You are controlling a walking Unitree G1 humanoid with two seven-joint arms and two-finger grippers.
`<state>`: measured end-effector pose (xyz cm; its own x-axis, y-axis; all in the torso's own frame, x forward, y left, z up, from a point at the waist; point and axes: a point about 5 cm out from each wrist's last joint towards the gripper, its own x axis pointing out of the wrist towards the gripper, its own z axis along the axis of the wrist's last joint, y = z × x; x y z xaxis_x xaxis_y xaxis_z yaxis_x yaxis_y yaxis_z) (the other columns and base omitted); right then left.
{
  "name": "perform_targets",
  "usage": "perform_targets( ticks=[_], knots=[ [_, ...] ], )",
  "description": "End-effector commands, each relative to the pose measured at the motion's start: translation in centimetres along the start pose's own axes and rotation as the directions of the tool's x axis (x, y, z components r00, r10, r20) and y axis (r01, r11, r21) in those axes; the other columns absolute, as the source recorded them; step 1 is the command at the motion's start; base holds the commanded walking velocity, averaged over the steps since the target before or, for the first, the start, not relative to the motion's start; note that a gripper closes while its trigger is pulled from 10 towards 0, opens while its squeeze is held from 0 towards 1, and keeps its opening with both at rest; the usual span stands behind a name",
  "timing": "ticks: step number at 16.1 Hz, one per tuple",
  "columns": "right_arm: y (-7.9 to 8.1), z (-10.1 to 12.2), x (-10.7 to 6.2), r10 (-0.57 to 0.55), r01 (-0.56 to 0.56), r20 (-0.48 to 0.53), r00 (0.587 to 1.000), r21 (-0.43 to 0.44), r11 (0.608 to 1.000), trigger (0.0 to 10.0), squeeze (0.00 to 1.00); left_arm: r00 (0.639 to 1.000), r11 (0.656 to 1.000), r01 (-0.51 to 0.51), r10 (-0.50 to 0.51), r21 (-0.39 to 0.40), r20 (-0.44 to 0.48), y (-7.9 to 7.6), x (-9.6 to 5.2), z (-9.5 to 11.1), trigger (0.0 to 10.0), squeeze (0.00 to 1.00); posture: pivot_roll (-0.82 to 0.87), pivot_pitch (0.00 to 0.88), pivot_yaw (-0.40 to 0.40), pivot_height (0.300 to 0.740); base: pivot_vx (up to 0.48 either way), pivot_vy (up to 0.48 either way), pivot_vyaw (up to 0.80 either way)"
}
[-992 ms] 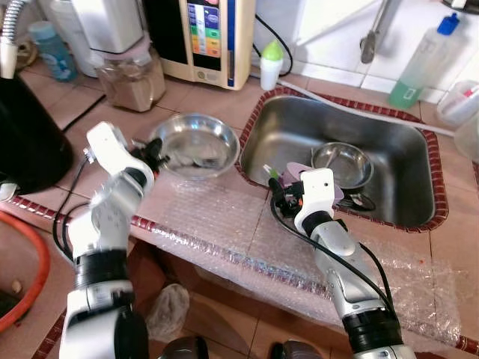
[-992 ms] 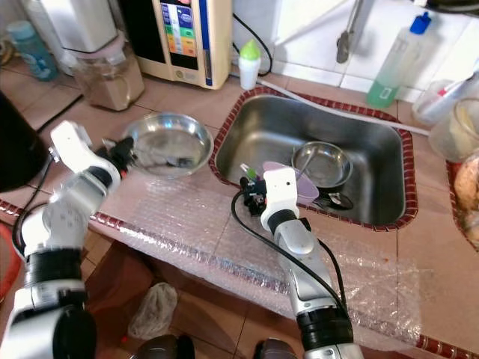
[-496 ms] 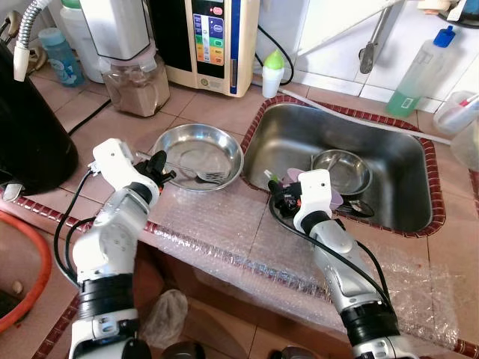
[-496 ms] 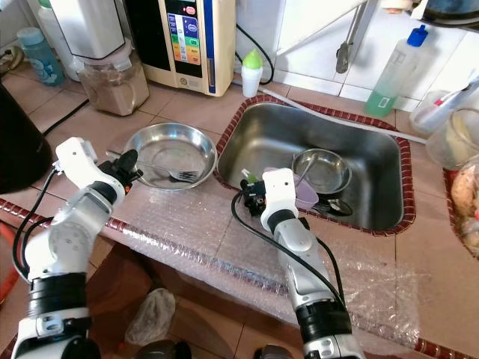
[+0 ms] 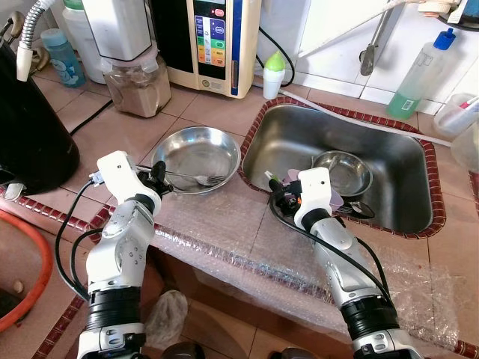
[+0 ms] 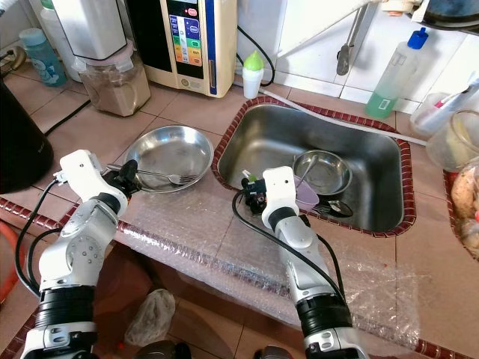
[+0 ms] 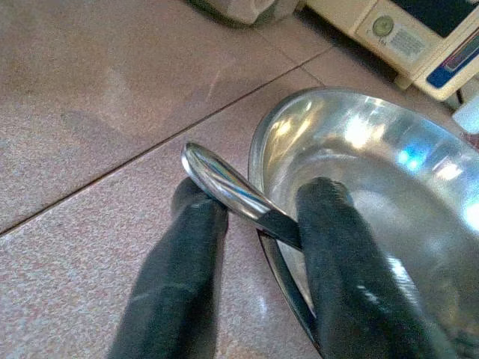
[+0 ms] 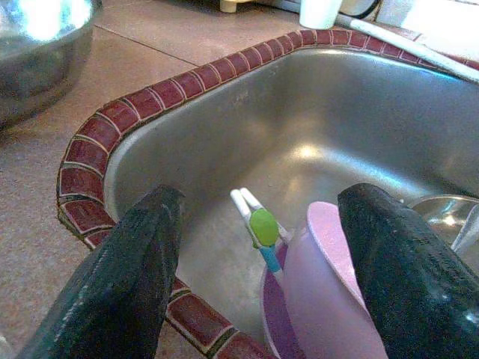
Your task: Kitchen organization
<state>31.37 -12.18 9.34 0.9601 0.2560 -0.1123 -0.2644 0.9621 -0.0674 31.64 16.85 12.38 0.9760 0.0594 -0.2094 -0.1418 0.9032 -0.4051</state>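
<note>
Nearest the robot, a sheet of bubble wrap (image 5: 247, 239) lies over the front edge of the tiled desk (image 5: 97, 120). Just beyond it, the left claw (image 5: 159, 178) pinches the handle end of a fork (image 5: 196, 178); in the left wrist view its two fingers (image 7: 176, 292) sit on either side of the handle, right at the rim of the steel bowl (image 5: 196, 149). A second ago this claw was up against the bowl's near rim, and the fork tines lay deeper in the dish; now the arm has drawn back toward the desk edge and the fork lies across the rim, tines over the bowl's floor. That suggests the fork is being lifted out, probably so it can go with the other washing-up. The bowl seems to hold nothing else. To the right, the right claw (image 8: 258, 262) has stayed at the near rim of the sink (image 5: 397, 161), its fingers spread wide and gripping nothing, a lilac plastic cup (image 8: 318, 288) and a small green-tipped utensil (image 8: 258, 228) between them. Farther into the sink sits a small steel bowl (image 5: 341, 170) holding what may be a spoon. Along the back stand a jar (image 5: 137, 82) of brown powder, a water purifier (image 5: 213, 41) and a green-capped bottle (image 5: 274, 73).
</note>
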Motion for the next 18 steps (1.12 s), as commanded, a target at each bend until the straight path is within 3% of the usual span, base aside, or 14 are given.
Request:
perform_targets(
  ticks=[1,5,8,11,14,15,18],
  knots=[
    [-0.3,-0.2,0.1,-0.003,0.003,-0.011,1.0,-0.009,1.0,10.0,0.0,0.995,0.996,-0.081,0.082,0.027,-0.057,1.4,-0.1,-1.7,0.0,0.0,-0.04,0.0,0.0,0.74,0.0,0.0,0.0],
    [-0.1,-0.3,0.1,0.0,0.0,-0.006,1.0,-0.013,1.0,10.0,0.0,0.995,0.997,-0.068,0.065,0.039,0.074,0.7,0.0,0.3,0.0,0.0,-0.04,0.0,0.0,0.74,0.0,0.0,0.0],
    [-0.1,-0.2,0.2,-0.002,0.002,-0.003,1.0,-0.013,1.0,10.0,0.0,0.991,0.995,-0.065,0.056,0.069,0.121,0.4,0.0,1.0,0.0,0.0,-0.04,0.0,0.003,0.74,0.0,0.0,0.0],
    [-0.2,-0.1,0.3,-0.008,0.008,0.005,1.0,-0.013,1.0,10.0,0.0,0.983,0.989,-0.053,0.027,0.14,0.183,-0.1,-0.2,1.8,0.0,0.0,-0.03,0.0,0.005,0.74,0.0,0.0,0.0],
    [-0.4,0.5,0.5,-0.021,0.021,0.039,0.999,-0.013,1.0,10.0,0.0,0.948,0.973,0.101,-0.157,0.205,0.278,-2.9,-0.2,3.8,0.0,0.0,-0.03,0.0,0.007,0.74,0.0,0.0,0.0],
    [-0.6,1.1,0.7,-0.019,0.021,0.07,0.997,-0.028,0.999,10.0,0.0,0.913,0.946,0.178,-0.262,0.273,0.313,-4.6,-0.2,5.0,0.0,0.0,-0.03,0.0,0.008,0.74,0.0,0.0,0.0],
    [-1.5,2.0,1.1,-0.012,0.017,0.098,0.995,-0.048,0.999,10.0,0.0,0.869,0.914,0.262,-0.363,0.308,0.336,-6.6,0.2,6.5,0.0,0.0,-0.04,0.0,0.015,0.74,0.0,0.0,0.0]
  ],
)
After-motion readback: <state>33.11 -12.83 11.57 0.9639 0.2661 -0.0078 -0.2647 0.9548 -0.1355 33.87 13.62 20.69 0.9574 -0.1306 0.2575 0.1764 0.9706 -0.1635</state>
